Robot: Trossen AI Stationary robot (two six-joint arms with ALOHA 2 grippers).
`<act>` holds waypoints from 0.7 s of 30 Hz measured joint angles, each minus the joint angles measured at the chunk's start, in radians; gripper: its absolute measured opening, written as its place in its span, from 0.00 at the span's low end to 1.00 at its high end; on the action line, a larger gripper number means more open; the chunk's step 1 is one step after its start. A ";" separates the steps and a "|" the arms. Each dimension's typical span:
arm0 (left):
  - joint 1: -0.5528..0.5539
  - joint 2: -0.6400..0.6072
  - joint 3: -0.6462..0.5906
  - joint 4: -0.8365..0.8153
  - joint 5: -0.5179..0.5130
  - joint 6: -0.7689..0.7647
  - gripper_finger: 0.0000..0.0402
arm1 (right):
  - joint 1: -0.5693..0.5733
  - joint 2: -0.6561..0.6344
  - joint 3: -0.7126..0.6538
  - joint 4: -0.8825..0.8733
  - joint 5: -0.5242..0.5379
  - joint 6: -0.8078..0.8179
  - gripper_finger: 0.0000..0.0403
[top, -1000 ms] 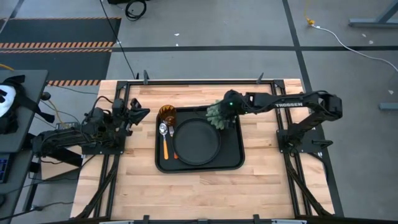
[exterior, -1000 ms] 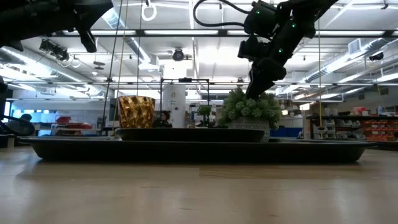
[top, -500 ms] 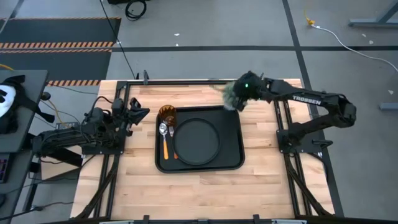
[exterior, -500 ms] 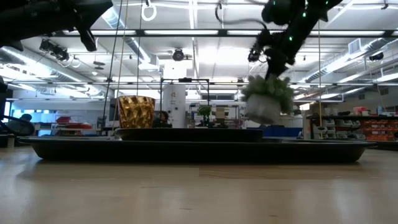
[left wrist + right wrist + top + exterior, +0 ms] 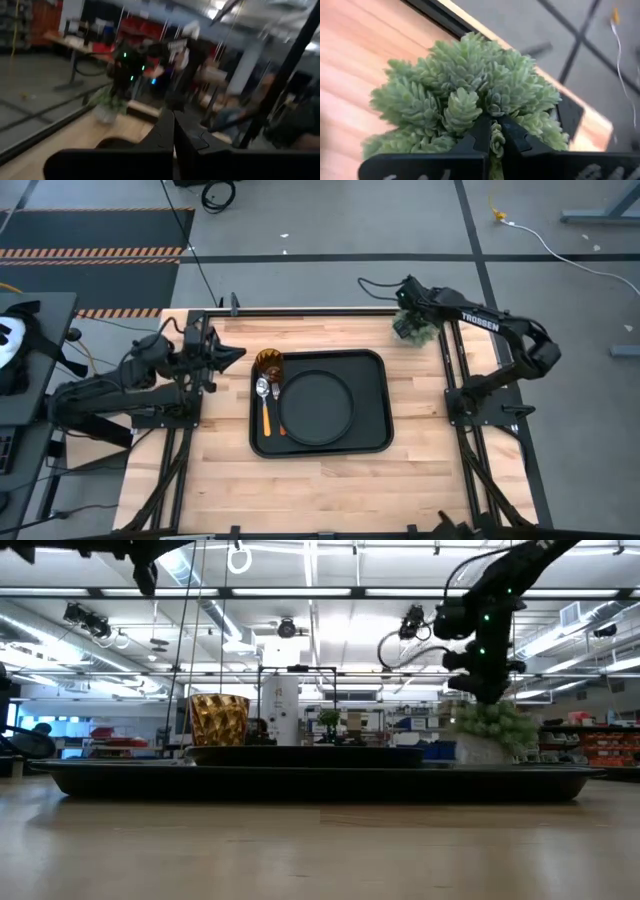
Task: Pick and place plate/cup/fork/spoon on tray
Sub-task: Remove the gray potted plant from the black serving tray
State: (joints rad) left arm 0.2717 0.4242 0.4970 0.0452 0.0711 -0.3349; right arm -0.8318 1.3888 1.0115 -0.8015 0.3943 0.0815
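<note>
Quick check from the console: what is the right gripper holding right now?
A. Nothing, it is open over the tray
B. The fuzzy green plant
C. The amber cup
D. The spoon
B: the right gripper is pinched shut on the green plant at the table's far right corner, off the tray; the cup sits on the tray.

The tray point(image 5: 375, 405) lies in the middle of the table point(image 5: 320, 490) in front of me. The plate point(image 5: 316, 406) sits in it, about at the centre. The cup point(image 5: 268, 363) stands in its far left corner, with a spoon point(image 5: 262, 388) and a fork point(image 5: 267, 415) just near of it, left of the plate. A plant point(image 5: 415, 329) sits off the tray, by the table's far right corner.
</note>
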 joint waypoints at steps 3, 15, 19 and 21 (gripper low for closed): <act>0.000 0.041 0.084 -0.097 0.000 0.039 0.03 | -0.045 0.016 0.000 -0.052 0.014 0.056 0.05; 0.000 0.084 0.228 -0.157 0.004 0.110 0.03 | -0.085 0.029 0.002 -0.059 0.028 0.110 0.14; 0.000 0.084 0.229 -0.199 0.005 0.085 0.05 | -0.060 -0.007 0.002 -0.103 -0.035 0.134 0.25; 0.000 0.084 0.229 -0.233 0.006 0.074 0.05 | -0.027 -0.059 0.001 -0.121 -0.080 0.158 0.30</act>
State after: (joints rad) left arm 0.2714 0.5087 0.7258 -0.1876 0.0773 -0.2610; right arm -0.8592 1.3302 1.0125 -0.9222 0.3141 0.2399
